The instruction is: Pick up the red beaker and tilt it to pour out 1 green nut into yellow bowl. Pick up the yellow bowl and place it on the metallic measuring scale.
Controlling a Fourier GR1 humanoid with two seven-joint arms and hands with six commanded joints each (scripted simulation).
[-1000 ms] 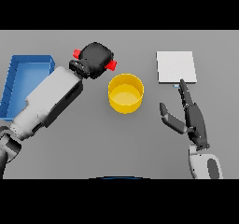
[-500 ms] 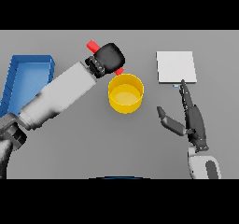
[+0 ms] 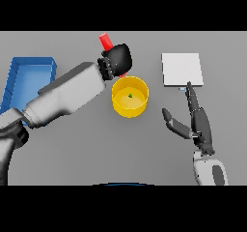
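The red beaker (image 3: 107, 42) looks light and rigid, gripped round its body by the left robot hand (image 3: 117, 60), tipped over the yellow bowl (image 3: 130, 97) holding a green nut (image 3: 130, 95). Right robot hand (image 3: 195, 122) spread, idle.

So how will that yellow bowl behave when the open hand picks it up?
The yellow bowl looks rigid and probably light: thin wall, holding only one small green nut. Its round, smooth side may slip in the right hand. Its low, wide shape should resist tipping, though the nut may roll inside.
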